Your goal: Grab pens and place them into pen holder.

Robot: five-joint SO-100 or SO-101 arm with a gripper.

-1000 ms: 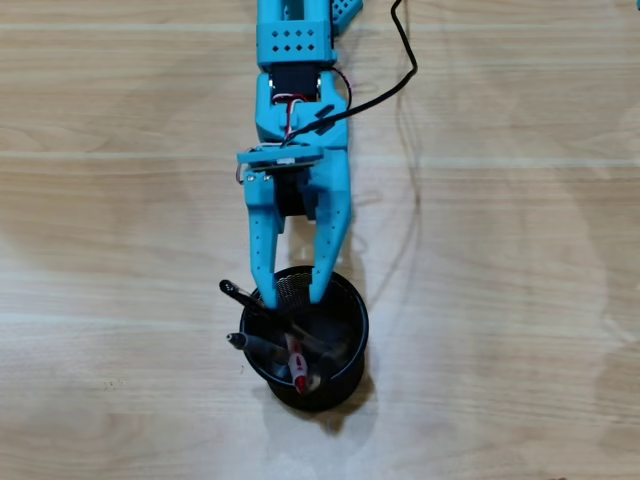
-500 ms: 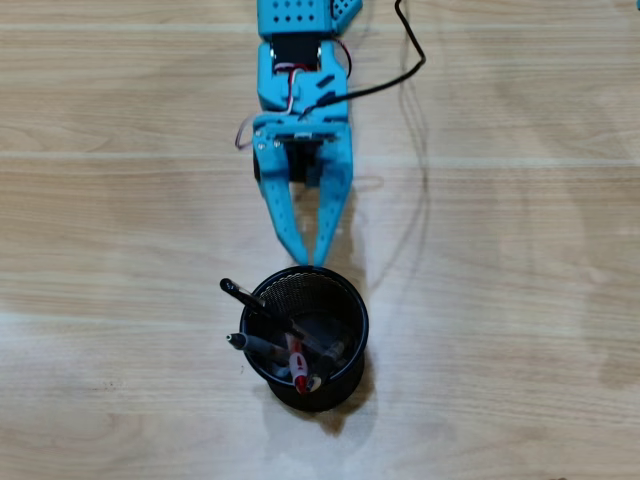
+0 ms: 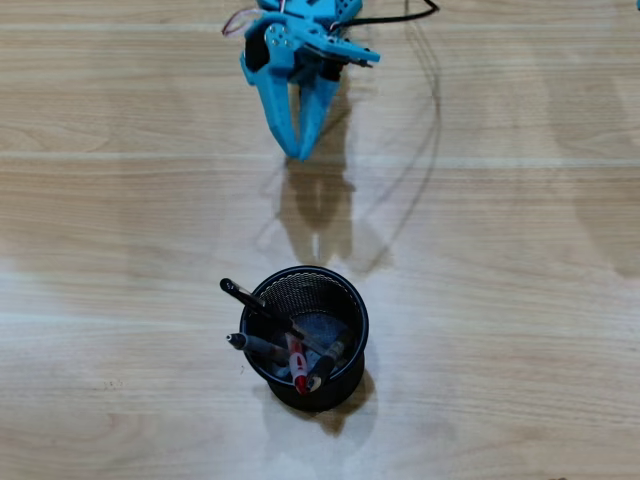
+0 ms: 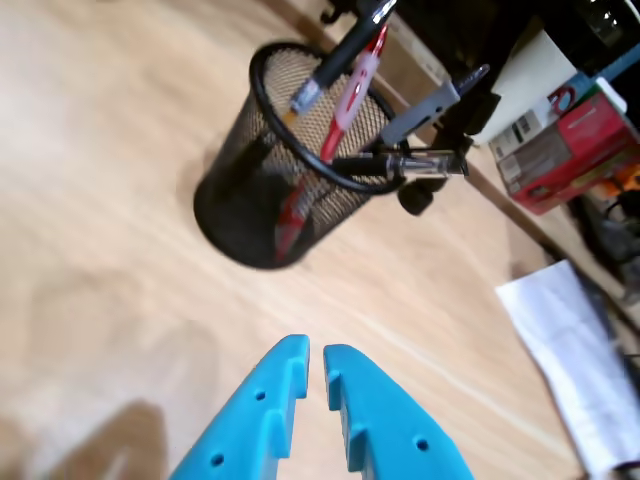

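Mesh pen holder [image 3: 345,300] hides 4 pens' [image 3: 297,364] lower ends.

Light wood-grain tabletop [image 3: 520,250]; beyond its edge, perhaps boxes [image 4: 565,140].

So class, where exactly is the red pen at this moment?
In the overhead view, the red pen stands inside the pen holder, leaning toward its lower-left rim between the other pens, well below the pincer.

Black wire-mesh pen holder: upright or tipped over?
Upright: the black wire-mesh pen holder stands on its base, rim up, pens leaning inside.
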